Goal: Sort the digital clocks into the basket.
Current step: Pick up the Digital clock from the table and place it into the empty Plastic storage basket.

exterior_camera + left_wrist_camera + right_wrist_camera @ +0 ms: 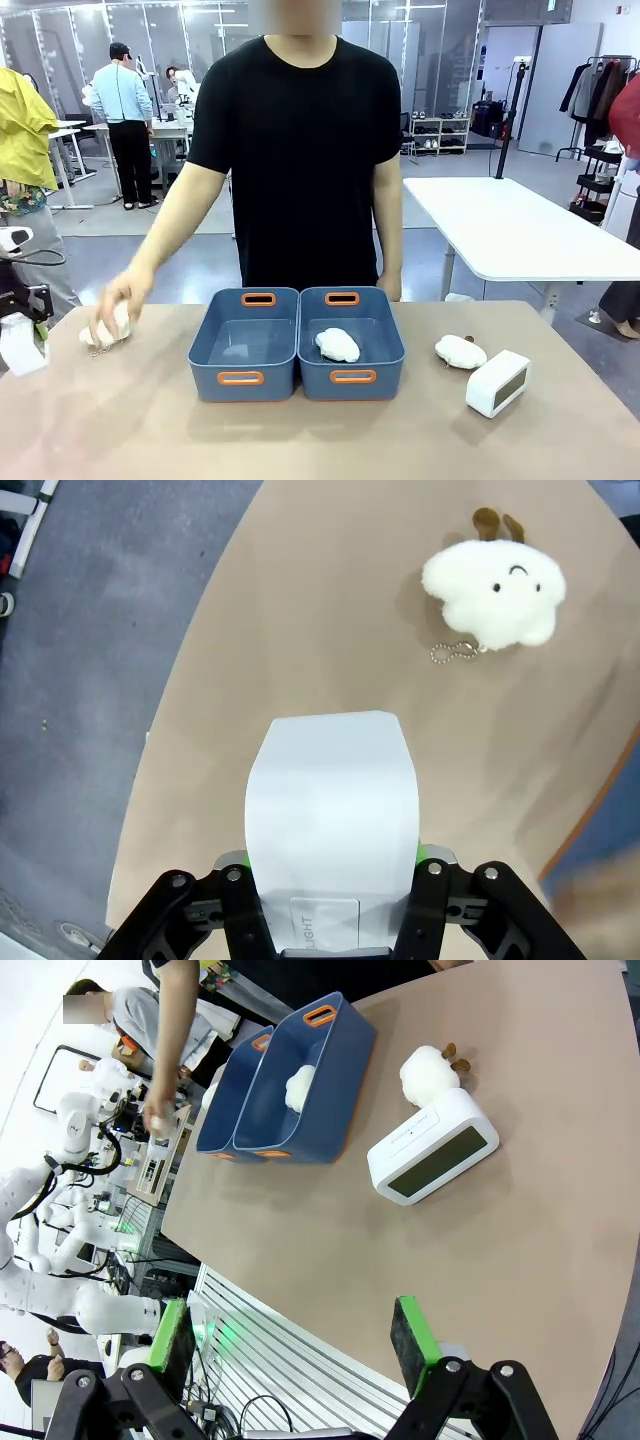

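Note:
My left gripper (pixel 335 868) is shut on a white digital clock (pixel 333 810), held above the table's left edge. The same clock (pixel 20 345) shows at the far left of the front view. A second digital clock (pixel 497 382) lies on the table at the right, and its grey-green screen (pixel 432 1147) faces my right gripper (pixel 292 1335). That gripper hangs open and empty above the table's near edge, well short of the clock. Two blue baskets stand side by side at the table's middle. The left basket (pixel 247 345) holds nothing, the right basket (pixel 385 345) holds a white plush (pixel 338 345).
The person stands behind the baskets, one hand (pixel 118 300) on a white plush (pixel 105 332) at the left. That plush (pixel 495 588) lies ahead of my held clock. Another plush (pixel 460 351) lies right of the baskets, beside the second clock.

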### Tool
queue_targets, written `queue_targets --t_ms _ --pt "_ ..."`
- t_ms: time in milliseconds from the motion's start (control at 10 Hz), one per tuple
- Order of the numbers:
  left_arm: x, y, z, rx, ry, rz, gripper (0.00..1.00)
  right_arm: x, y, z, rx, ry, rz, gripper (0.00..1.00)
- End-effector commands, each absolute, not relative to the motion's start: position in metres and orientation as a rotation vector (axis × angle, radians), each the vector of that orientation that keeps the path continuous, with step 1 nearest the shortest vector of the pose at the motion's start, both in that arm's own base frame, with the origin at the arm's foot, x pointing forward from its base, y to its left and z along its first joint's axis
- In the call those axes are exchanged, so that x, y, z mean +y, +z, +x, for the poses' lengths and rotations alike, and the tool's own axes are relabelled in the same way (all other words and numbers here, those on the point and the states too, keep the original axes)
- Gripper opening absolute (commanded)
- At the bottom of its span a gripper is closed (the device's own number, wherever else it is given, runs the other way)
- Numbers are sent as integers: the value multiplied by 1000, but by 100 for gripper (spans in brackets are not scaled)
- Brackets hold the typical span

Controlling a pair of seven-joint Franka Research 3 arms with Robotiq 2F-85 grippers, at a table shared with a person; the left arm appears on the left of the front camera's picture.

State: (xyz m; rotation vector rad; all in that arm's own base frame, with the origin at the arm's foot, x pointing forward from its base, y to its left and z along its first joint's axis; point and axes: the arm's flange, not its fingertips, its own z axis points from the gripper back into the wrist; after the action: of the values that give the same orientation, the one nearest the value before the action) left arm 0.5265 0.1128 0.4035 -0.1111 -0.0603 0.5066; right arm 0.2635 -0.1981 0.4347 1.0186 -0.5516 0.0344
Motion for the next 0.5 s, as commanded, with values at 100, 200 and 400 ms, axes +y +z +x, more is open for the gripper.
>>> queue_targets --t_ms 100,200,400 --pt "111 409 535 -78 526 -110 0 -197 435 263 -556 42 1025 100" --pt "111 409 535 -78 526 -110 0 -197 435 263 -556 42 1025 100" --pt "111 409 535 -78 526 -110 0 -197 435 263 -556 42 1025 100"
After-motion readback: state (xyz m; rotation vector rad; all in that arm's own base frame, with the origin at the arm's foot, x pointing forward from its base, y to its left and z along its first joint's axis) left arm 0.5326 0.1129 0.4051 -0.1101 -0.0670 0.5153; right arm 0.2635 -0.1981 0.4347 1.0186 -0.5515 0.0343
